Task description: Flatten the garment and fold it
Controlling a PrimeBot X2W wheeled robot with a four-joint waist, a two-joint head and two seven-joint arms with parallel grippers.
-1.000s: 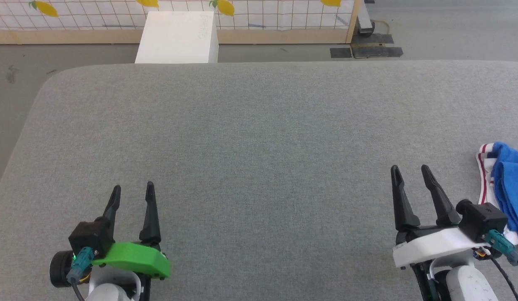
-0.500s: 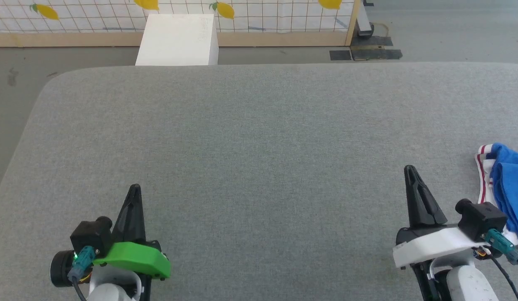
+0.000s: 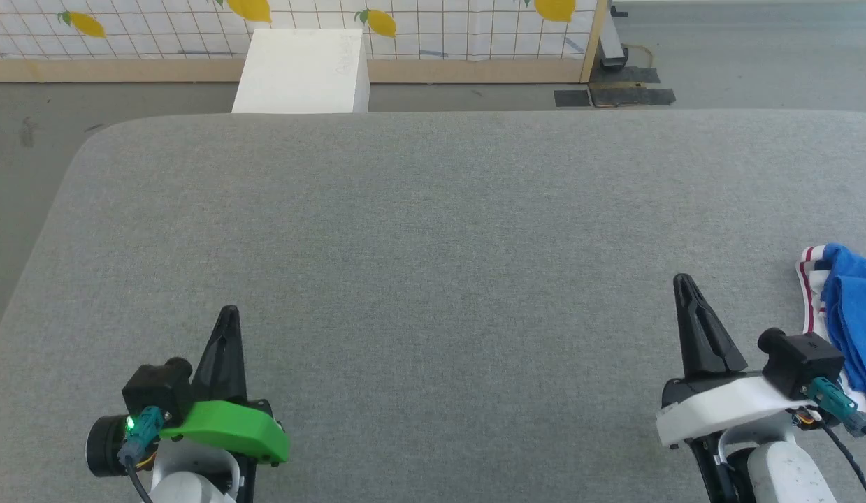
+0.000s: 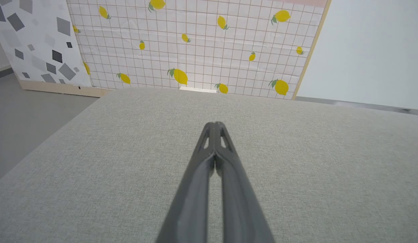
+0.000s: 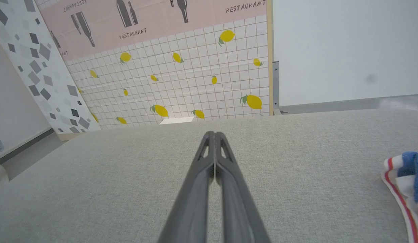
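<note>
The garment (image 3: pixel 850 311) lies bunched at the right edge of the grey table (image 3: pixel 433 230), royal blue with a white sleeve trimmed in red stripes; most of it runs off the picture. In the right wrist view the garment (image 5: pixel 406 179) shows at the far right. My right gripper (image 3: pixel 681 283) is shut and empty, a short way left of the cloth, not touching it. At the lower left my left gripper (image 3: pixel 228 312) is shut too, with nothing between its fingers, far from the garment. Each wrist view shows that gripper's own two fingers (image 5: pixel 212 134) pressed tip to tip above bare table.
A white box (image 3: pixel 301 70) stands on the floor just beyond the table's far edge. Behind it runs a tiled panel with lemon prints (image 3: pixel 405 21) on a wooden base. The table's left corner is rounded (image 3: pixel 90 140), with grey floor beyond.
Both grippers have closed from open to shut, with nothing between their fingers. The head camera has tilted slightly, shifting the scene down a little.
</note>
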